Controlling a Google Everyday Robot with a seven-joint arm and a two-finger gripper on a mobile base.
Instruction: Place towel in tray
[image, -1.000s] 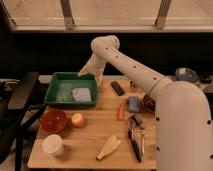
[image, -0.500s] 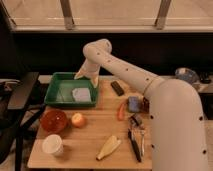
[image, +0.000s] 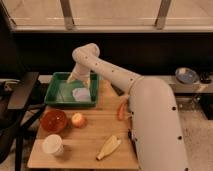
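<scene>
Counting on the table (image: 97, 127): one green tray (image: 56, 94), one towel (image: 81, 94), one red bowl (image: 54, 120), one round orange fruit (image: 78, 119), one white cup (image: 52, 145), one banana (image: 108, 147), and one orange-red item (image: 121, 109) beside the arm. One blue bowl (image: 186, 75) sits on the far right ledge.

Towel is inside the tray, in its right-front part, pale and bunched. No clear long axis, so can't tell which way it points.

Arm (image: 152, 125) comes up from the right foreground, runs left over the table to a sharp bend above the tray's back edge, then drops straight down. Gripper (image: 80, 83) points down, inside the tray outline, just behind and above the towel. It doesn't hold the towel. Can't tell how far open it is, or whether it touches the towel.
</scene>
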